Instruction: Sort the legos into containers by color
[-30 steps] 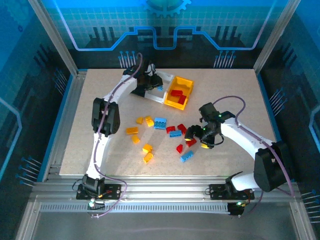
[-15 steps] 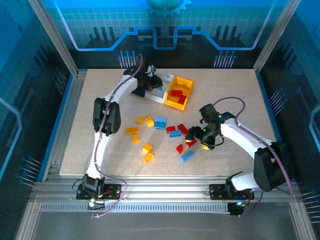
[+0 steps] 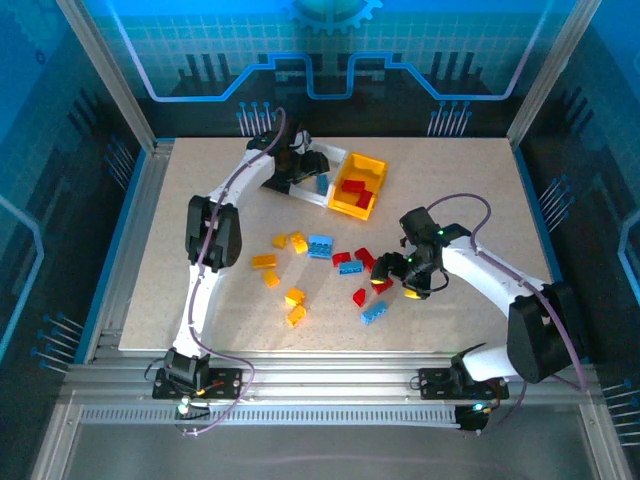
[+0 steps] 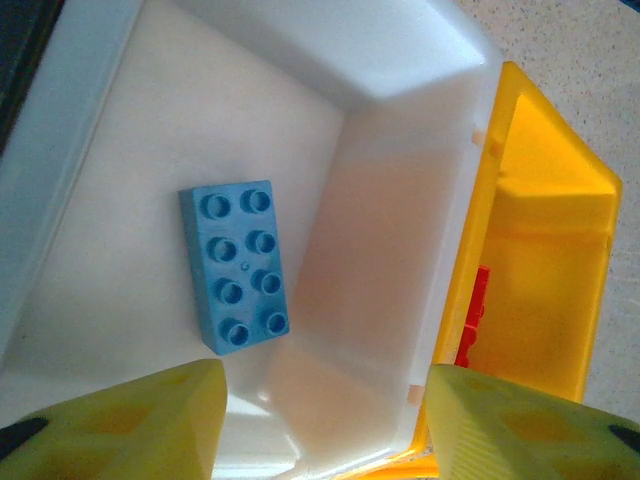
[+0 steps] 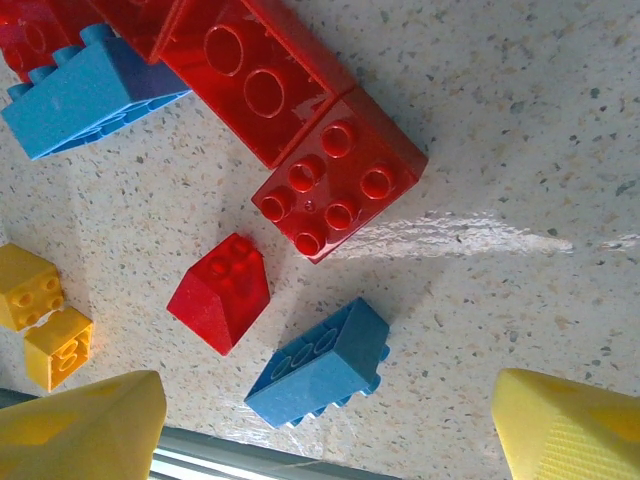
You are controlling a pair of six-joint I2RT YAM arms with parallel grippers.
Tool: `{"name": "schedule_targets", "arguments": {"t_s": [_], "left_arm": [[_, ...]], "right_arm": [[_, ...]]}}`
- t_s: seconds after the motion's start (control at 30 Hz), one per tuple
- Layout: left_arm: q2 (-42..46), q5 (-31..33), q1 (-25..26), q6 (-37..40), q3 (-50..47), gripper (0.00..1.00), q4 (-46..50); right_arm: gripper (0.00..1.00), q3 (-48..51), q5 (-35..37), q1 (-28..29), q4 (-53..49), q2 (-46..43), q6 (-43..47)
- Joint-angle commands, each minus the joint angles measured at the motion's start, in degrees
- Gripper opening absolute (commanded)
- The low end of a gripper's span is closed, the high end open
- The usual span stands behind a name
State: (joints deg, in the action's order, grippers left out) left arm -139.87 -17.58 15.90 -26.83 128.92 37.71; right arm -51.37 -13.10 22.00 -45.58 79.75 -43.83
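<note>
A light blue eight-stud brick [image 4: 235, 265] is seen lying flat, studs up, on the floor of the white bin [image 4: 390, 240], touched by nothing. The yellow-orange bin [image 4: 530, 250] is joined to that bin's side, and red bricks [image 4: 470, 320] are held in it. The left gripper [image 4: 320, 430] is hung over the white bin with its yellow fingers [image 4: 120, 420] parted and nothing grasped between them.

From above, the row of bins [image 3: 345, 180] is placed near the far edge of the table [image 3: 470, 190], left of its middle. The loose legos [image 3: 320, 270] are scattered about the middle of the table in yellow-orange, blue and red.

The right gripper [image 3: 398, 277] is held low at the right end of that scatter. Its fingers [image 5: 80, 430] are spread wide and are closed on nothing. Between them, on the table, a blue brick [image 5: 320, 365] is seen, with a small red sloped brick [image 5: 220, 290] just beside it and a red studded brick [image 5: 340, 190] beyond.
</note>
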Motion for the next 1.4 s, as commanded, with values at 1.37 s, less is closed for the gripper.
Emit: {"name": "schedule_targets", "arguments": {"t_s": [1.37], "left_arm": [[59.90,1.41,5.27,2.74,-68.90,0.99,-3.61]], "right_arm": [[0.73,3.38,1.41,11.31,4.19,10.24,-13.30]]}}
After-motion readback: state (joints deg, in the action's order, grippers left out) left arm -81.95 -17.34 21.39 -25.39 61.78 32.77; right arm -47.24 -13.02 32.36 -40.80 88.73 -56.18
